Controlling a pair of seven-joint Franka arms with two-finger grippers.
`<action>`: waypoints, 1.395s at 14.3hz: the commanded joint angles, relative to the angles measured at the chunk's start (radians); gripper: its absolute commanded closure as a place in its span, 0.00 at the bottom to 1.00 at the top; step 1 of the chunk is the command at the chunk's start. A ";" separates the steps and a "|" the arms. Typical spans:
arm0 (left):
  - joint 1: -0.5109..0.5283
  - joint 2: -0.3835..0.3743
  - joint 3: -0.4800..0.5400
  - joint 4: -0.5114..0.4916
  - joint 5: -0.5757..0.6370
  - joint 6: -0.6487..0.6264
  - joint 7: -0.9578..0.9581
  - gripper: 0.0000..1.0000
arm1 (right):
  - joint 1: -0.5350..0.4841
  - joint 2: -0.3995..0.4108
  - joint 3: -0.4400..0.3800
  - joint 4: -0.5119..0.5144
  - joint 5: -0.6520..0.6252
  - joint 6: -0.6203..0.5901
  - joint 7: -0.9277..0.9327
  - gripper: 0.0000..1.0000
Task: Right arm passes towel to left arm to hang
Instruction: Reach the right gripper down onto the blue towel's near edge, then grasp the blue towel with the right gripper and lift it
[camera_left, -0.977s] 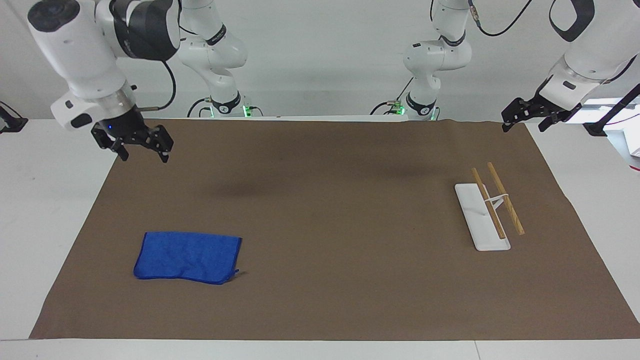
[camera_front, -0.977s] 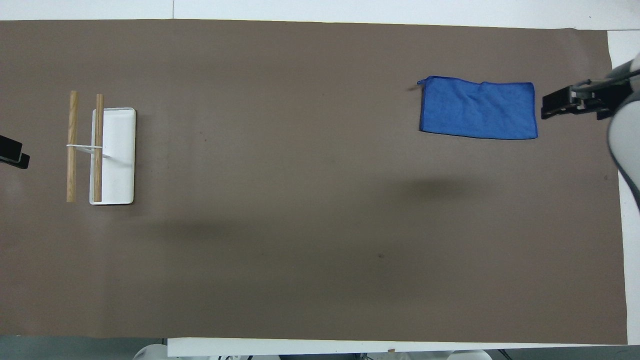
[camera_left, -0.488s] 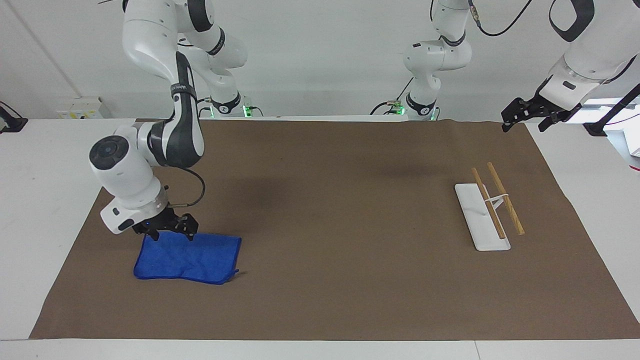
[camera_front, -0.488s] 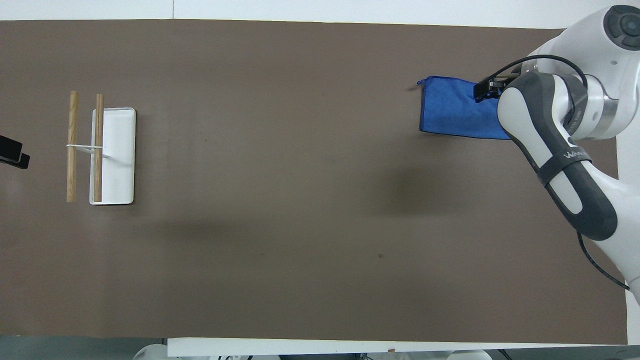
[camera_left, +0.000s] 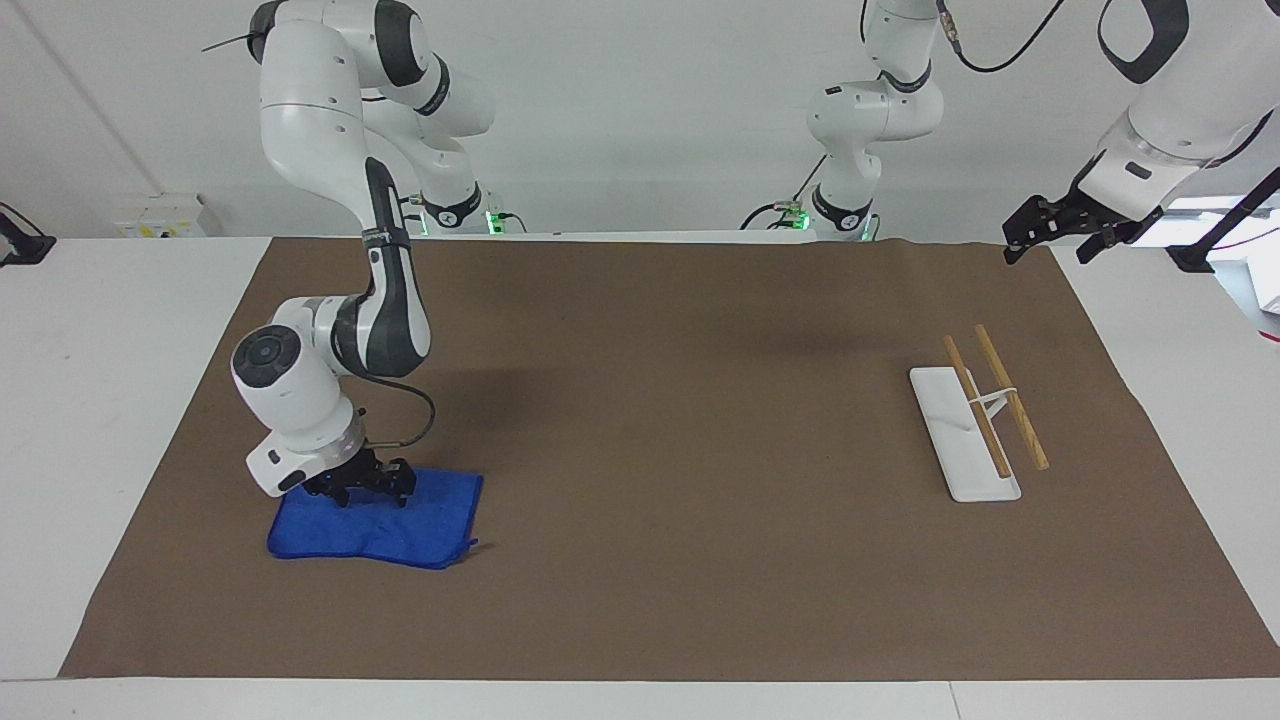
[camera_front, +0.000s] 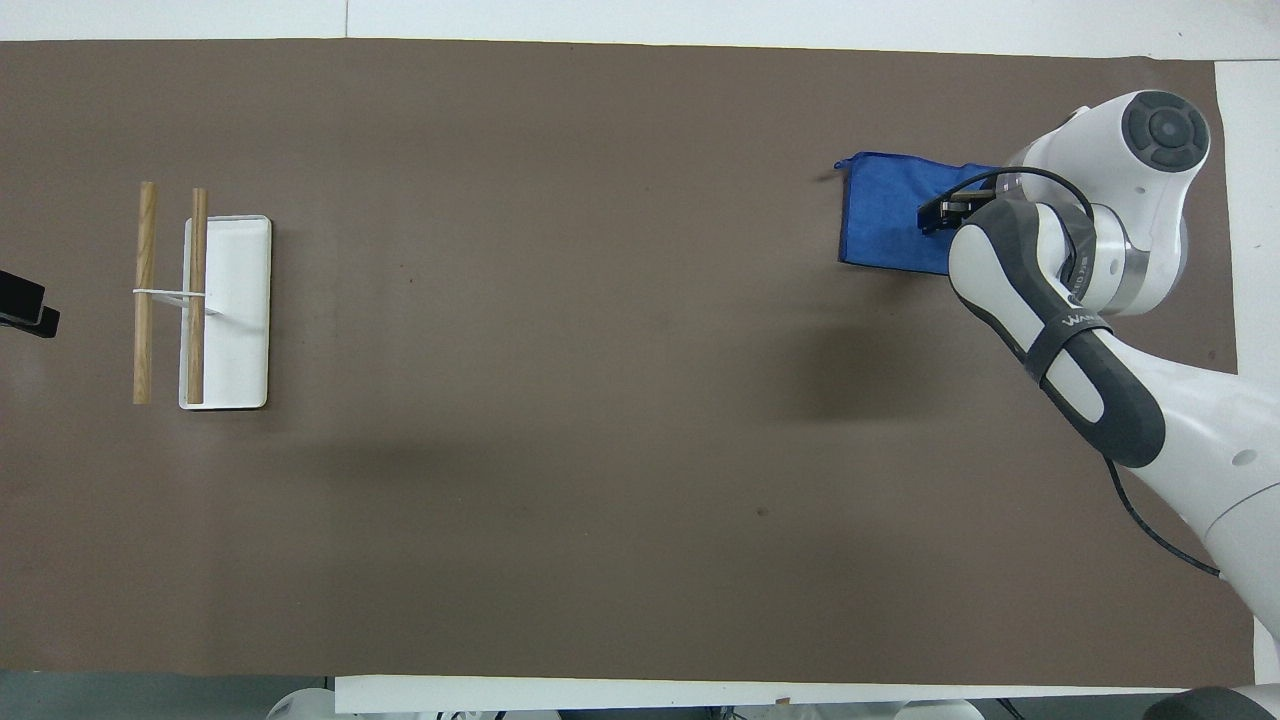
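Overhead view, clock directions read from the centre of the brown mat (camera_front: 620, 400), twelve o'clock pointing away from me.

(a) The towel (camera_left: 410, 525) (camera_front: 880, 225), blue, lies flat on the mat at about two o'clock, toward my right arm's end of the bench (camera_left: 100, 330).

(b) My right arm (camera_left: 385, 310) (camera_front: 1060, 330) enters from about four o'clock and bends down over the towel. My right gripper (camera_left: 372, 492) (camera_front: 940, 212) is set on the middle of the towel, its fingers apart and their tips against the cloth. The towel is not lifted.

(c) A rack (camera_left: 965, 440) (camera_front: 235, 310), a white base carrying two wooden rods, stands at about nine o'clock, toward my left arm's end of the bench and well apart from the towel.

(d) My left arm waits. My left gripper (camera_left: 1060, 232) (camera_front: 28, 305) hangs in the air at nine o'clock from the rack, fingers apart, holding nothing.
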 joint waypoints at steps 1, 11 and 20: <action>0.000 -0.016 0.002 -0.010 0.008 -0.012 0.000 0.00 | -0.009 -0.018 0.004 -0.038 0.020 0.021 -0.068 0.16; 0.000 -0.016 0.002 -0.010 0.008 -0.012 0.000 0.00 | -0.006 -0.019 0.004 0.055 0.017 -0.112 -0.076 1.00; 0.000 -0.016 0.002 -0.010 0.008 -0.012 0.000 0.00 | 0.016 -0.070 0.062 0.222 0.487 -0.464 0.201 1.00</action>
